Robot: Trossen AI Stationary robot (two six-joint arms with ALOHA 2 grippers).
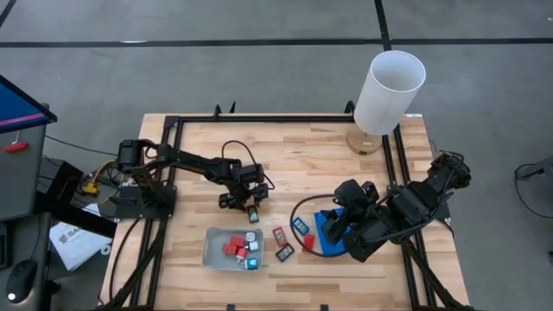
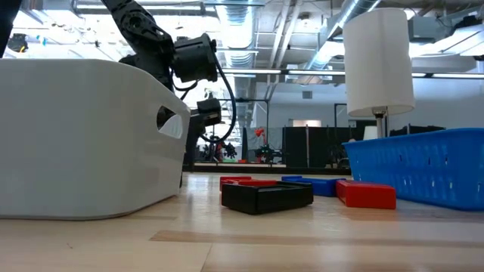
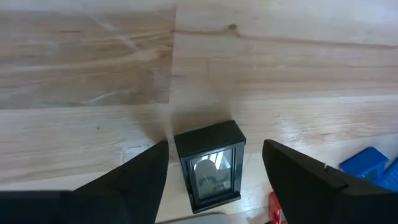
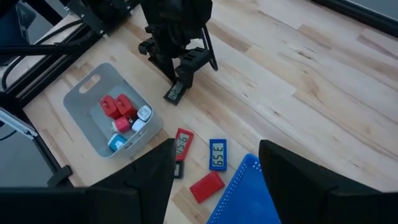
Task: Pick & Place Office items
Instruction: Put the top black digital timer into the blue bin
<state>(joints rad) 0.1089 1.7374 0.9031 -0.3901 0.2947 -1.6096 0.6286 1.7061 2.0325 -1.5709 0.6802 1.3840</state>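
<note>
My left gripper (image 1: 250,204) (image 3: 216,148) is open and points down at the table's middle. A flat black rectangle with a pale face (image 3: 210,165) (image 1: 253,214) lies on the wood between its fingers, with a gap on each side. The grey tray (image 1: 212,250) (image 4: 87,99) holds red blocks (image 1: 233,248), a white bit and a cyan bit (image 1: 251,264). A red-framed piece (image 4: 181,147), a blue-framed piece (image 4: 217,154), a red block (image 4: 207,186) and a black piece (image 1: 285,252) lie loose beside it. My right gripper (image 1: 339,225) (image 4: 216,152) hangs open over the blue tray (image 1: 321,235).
A tall white cylinder (image 1: 389,91) stands on a round base at the far right corner. A black cable (image 1: 302,207) curves past the blue tray. A black rail frame (image 1: 259,119) runs round the table. Bare wood lies across the far middle (image 1: 302,155).
</note>
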